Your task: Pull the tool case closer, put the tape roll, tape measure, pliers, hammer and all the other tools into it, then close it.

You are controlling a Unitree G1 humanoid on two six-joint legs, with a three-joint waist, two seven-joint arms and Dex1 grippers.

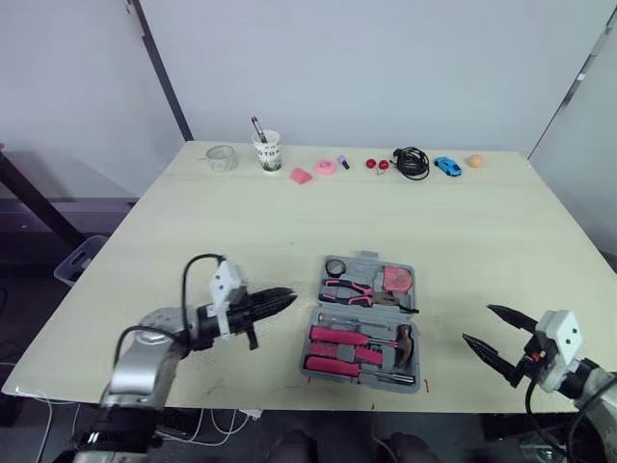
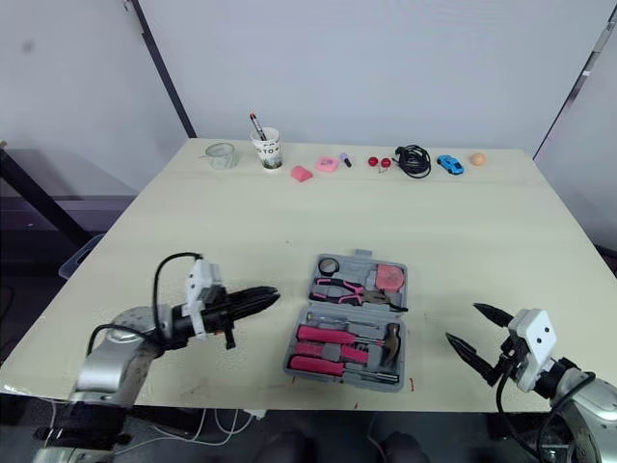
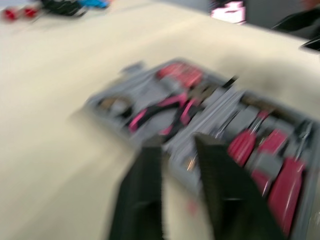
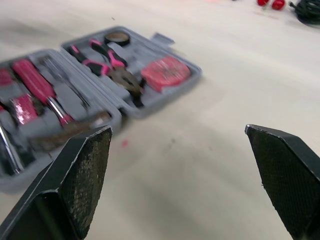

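Note:
The grey tool case [image 1: 364,359] lies open near the table's front edge, between my two arms. Its far half holds a black tape roll [image 1: 335,267], pink-handled pliers [image 1: 351,290] and a red tape measure [image 1: 396,279]. Its near half holds a hammer [image 1: 405,340] and pink-handled screwdrivers [image 1: 337,338]. My left gripper [image 1: 282,300] hovers just left of the case, pointing at it, its fingers [image 3: 145,190] a narrow gap apart and holding nothing. My right gripper [image 1: 477,324] is right of the case, wide open and empty; the right wrist view shows the case [image 4: 165,95] beyond its fingertips [image 4: 95,150].
Small items line the table's far edge: a glass jar [image 1: 221,157], a paper cup with pens [image 1: 268,151], pink pieces [image 1: 301,176], a black cable [image 1: 412,162], a blue toy car [image 1: 447,166] and an orange ball [image 1: 474,161]. The front edge [image 1: 289,407] is close in front of the case.

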